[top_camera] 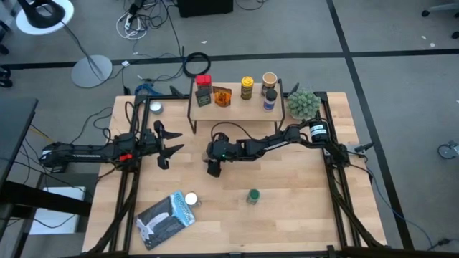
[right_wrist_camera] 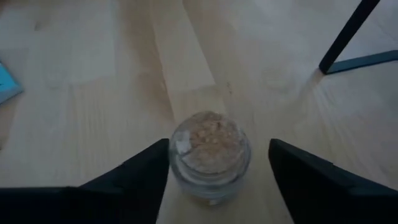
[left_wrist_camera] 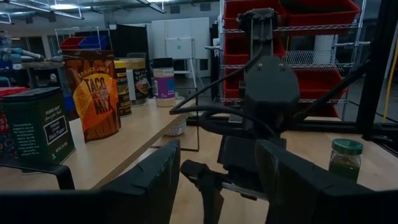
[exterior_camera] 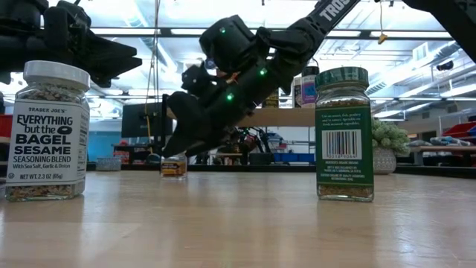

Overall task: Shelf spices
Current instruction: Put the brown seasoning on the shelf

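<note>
A small clear glass jar (right_wrist_camera: 210,155) of tan spice lies on its side on the table. My right gripper (right_wrist_camera: 217,174) is open above it, pointing down, one finger on each side with a gap to the glass. In the low view the jar (exterior_camera: 173,165) sits under that gripper (exterior_camera: 177,145); in the high view the gripper (top_camera: 214,168) hides it. The shelf (top_camera: 237,107) by the far edge carries a red-lidded tin (top_camera: 203,92), a taco packet (top_camera: 221,96), a yellow jar (top_camera: 247,87) and two more jars. My left gripper (top_camera: 168,147) waits open on the left.
A white-lidded bagel-seasoning jar (top_camera: 191,199) and a green-lidded jar (top_camera: 252,195) stand on the near half of the table. A flat blue-grey packet (top_camera: 166,218) lies near the left corner. A spiky green plant (top_camera: 303,104) stands right of the shelf, a small round tin (top_camera: 155,107) left of it.
</note>
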### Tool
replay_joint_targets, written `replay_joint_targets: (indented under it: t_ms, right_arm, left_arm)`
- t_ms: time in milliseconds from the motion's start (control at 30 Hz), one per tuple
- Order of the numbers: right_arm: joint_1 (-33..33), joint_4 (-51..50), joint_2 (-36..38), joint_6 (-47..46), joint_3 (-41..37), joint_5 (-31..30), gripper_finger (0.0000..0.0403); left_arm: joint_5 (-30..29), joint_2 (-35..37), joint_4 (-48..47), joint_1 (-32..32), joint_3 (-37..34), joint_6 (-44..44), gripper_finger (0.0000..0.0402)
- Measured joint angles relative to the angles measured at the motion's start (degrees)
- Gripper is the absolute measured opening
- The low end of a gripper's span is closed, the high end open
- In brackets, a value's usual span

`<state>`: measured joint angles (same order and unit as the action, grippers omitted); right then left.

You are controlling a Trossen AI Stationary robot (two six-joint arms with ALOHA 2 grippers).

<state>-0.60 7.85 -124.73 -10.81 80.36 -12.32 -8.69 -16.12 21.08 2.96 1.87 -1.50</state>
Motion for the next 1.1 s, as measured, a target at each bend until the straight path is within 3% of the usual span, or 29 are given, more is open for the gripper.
replay_joint_targets:
  t_ms: [233,600,1100]
  right_arm:
    - [0.0,0.3,0.0,1.3,0.0,0.0,0.0175]
    - [0.1,-0.5,1.6,2.0,0.0,0.4,0.0185]
    - [3.2,-3.5,12.3,4.5,0.0,1.6,0.0183]
  left_arm:
    - [0.0,0.0,0.0,0.0,0.0,0.0,0.0214]
    - [0.2,0.0,0.0,0.0,0.0,0.0,0.0214]
    - [0.2,0.0,0.0,0.0,0.0,0.0,0.0214]
